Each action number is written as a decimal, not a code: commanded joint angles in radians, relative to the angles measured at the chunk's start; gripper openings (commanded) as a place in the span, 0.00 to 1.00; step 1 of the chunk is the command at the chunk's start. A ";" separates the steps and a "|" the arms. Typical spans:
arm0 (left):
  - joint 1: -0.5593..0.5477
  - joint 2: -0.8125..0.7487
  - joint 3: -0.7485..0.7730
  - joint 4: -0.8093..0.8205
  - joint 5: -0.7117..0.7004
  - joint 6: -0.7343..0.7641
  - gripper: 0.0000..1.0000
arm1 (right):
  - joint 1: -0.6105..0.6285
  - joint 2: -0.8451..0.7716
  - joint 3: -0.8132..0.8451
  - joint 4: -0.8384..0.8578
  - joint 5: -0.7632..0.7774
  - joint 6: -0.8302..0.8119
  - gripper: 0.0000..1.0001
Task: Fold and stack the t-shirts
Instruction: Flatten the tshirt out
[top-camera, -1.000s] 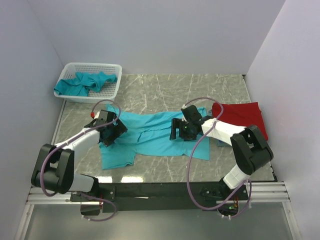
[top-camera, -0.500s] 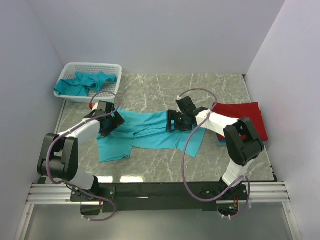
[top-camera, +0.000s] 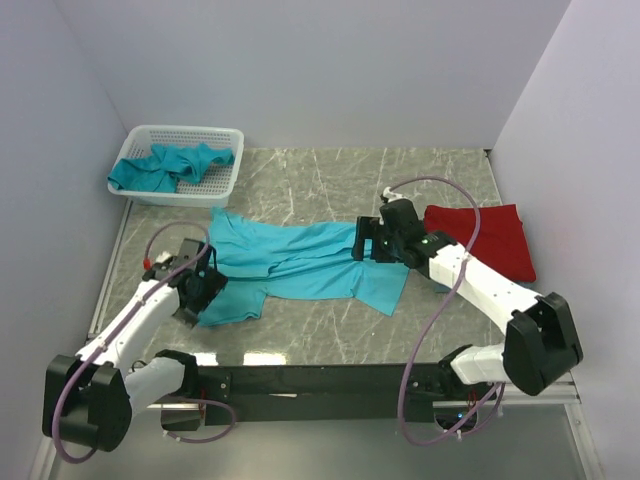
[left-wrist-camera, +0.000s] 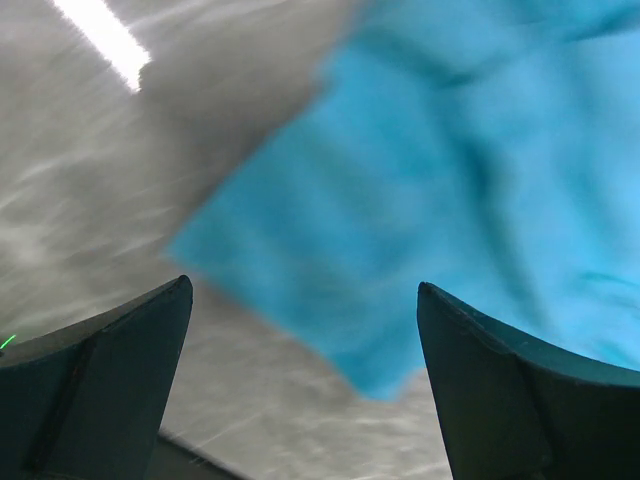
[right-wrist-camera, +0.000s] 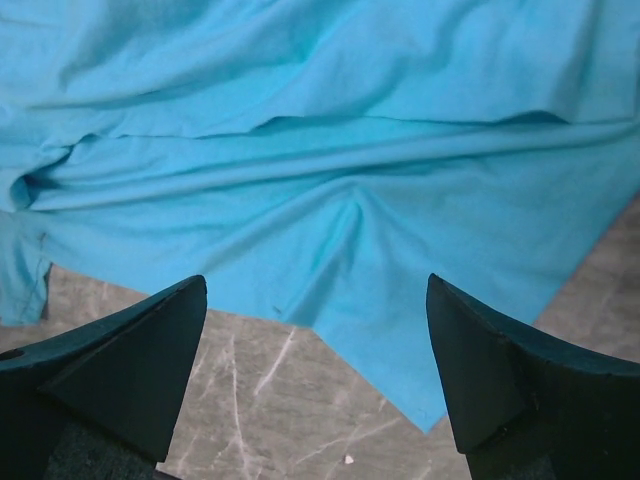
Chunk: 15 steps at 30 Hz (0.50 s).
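A teal t-shirt (top-camera: 300, 258) lies crumpled lengthwise across the middle of the table, one sleeve pointing to the near left. My left gripper (top-camera: 203, 295) hovers open over that near-left corner; the corner of the t-shirt (left-wrist-camera: 400, 200) shows between its empty fingers. My right gripper (top-camera: 364, 243) stands open above the shirt's right end, where the shirt's hem (right-wrist-camera: 330, 200) lies flat below it, untouched. A red t-shirt (top-camera: 490, 238), folded flat, rests at the right.
A white mesh basket (top-camera: 185, 131) at the back left holds more teal shirts (top-camera: 165, 165). The marble tabletop (top-camera: 300, 190) is bounded by walls at the back and both sides. A black rail runs along the near edge.
Both grippers slid the teal shirt slightly away from the front edge, then drew off it. The left arm pulled back to the near left; the right one shifted right. The shirt now lies narrower.
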<state>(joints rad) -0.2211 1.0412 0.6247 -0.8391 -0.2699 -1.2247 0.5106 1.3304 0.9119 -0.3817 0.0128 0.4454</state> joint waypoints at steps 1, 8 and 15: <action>0.002 -0.049 -0.058 -0.126 -0.014 -0.177 0.99 | -0.029 -0.080 -0.048 -0.011 0.075 0.039 0.96; 0.003 -0.073 -0.146 -0.069 0.000 -0.246 0.99 | -0.106 -0.149 -0.110 0.006 0.024 0.049 0.97; 0.017 -0.061 -0.166 -0.023 -0.051 -0.247 0.74 | -0.130 -0.158 -0.127 0.006 -0.005 0.041 0.97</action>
<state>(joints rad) -0.2157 0.9783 0.4767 -0.9180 -0.2794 -1.4441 0.3874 1.1950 0.7845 -0.3893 0.0151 0.4820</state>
